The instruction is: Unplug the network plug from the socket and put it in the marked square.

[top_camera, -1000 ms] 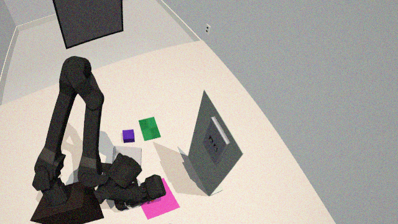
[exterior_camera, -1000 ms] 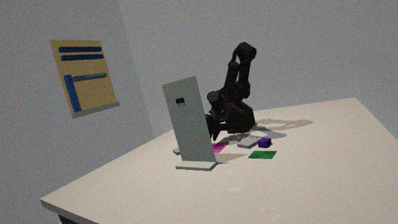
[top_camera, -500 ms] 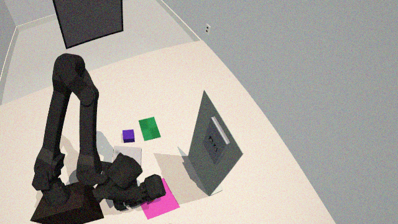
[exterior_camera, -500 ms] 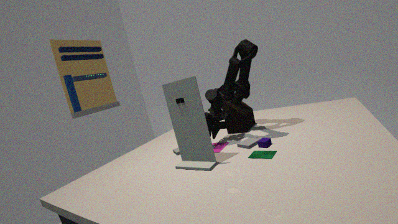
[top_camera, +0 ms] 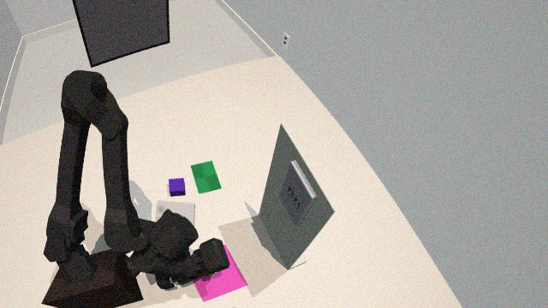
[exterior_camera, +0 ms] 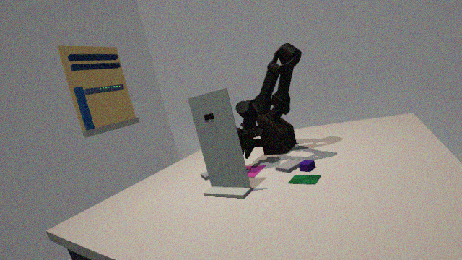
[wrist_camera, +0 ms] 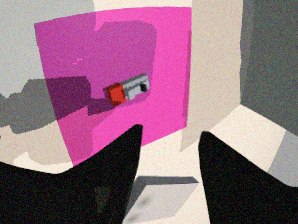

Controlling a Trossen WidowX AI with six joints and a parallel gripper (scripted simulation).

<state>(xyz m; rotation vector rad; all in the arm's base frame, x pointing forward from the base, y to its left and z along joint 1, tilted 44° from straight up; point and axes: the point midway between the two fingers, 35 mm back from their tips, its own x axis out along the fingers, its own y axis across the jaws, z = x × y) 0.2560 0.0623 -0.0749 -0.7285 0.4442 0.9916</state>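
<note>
The plug (wrist_camera: 127, 90), grey with a red end, lies on the pink square (top_camera: 229, 282) (exterior_camera: 257, 170) (wrist_camera: 170, 55) in the wrist view, inside its edges. In the top view the arm mostly covers it. My gripper (wrist_camera: 172, 135) is open, with a gap between the black fingertips and nothing held. The plug shows beyond the fingertips, clear of both fingers. The upright panel (top_camera: 278, 222) (exterior_camera: 225, 155) (wrist_camera: 272, 65) stands to the right of the square in the top view. A dark socket box (top_camera: 293, 197) is on its face, with no plug visible in it.
A green patch (top_camera: 206, 177) (exterior_camera: 304, 179) and a purple block (top_camera: 176, 186) (exterior_camera: 307, 166) lie beyond the arm. A flat grey slab (top_camera: 184, 209) (exterior_camera: 287, 166) is beside the block. Another grey slab (exterior_camera: 205, 175) (wrist_camera: 165, 200) lies near the pink square, low in the wrist view.
</note>
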